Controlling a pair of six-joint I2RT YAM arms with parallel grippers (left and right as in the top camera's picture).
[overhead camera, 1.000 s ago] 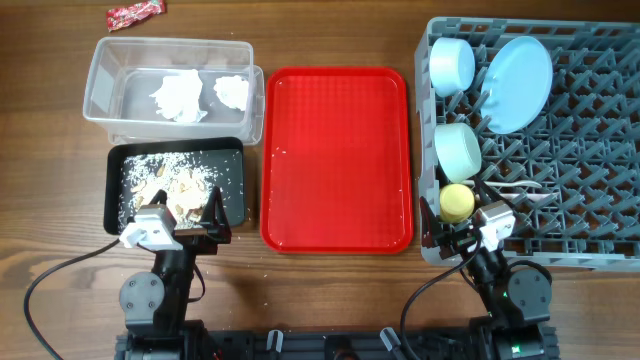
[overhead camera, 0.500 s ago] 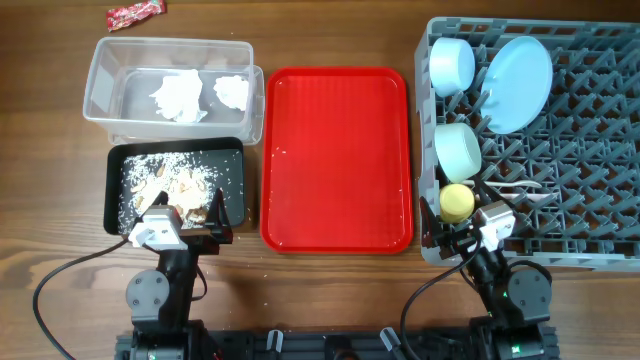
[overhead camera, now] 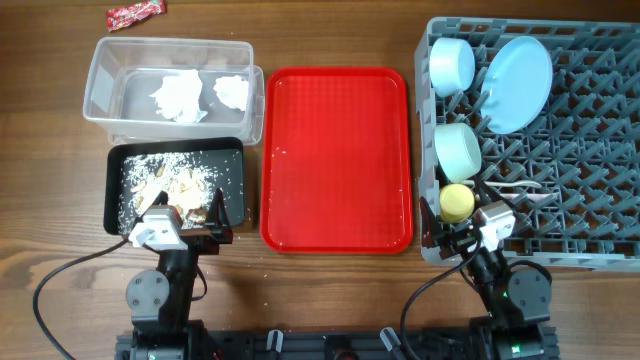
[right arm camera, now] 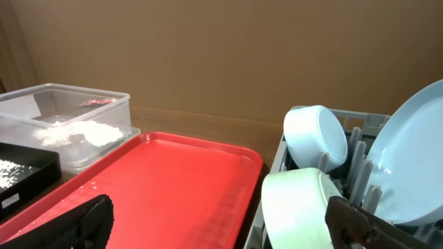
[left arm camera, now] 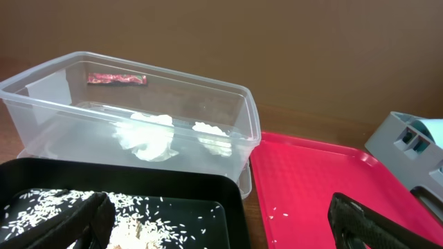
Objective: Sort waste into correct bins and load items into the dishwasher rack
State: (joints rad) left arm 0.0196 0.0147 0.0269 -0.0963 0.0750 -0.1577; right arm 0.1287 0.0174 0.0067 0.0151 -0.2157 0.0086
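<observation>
The wrapper (overhead camera: 134, 14) — small, red, shiny — lies on the table (overhead camera: 330, 25) just behind the clear tub (overhead camera: 170, 41), outside it. The left gripper (left arm camera: 220, 202) and the right gripper (right arm camera: 218, 205) both have fingers spread wide apart.

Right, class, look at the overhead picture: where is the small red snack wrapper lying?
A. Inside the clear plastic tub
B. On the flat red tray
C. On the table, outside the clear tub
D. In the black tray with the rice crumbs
C: the overhead view shows the red snack wrapper on the wooden table just beyond the clear tub, which holds only the white tissues.
</observation>
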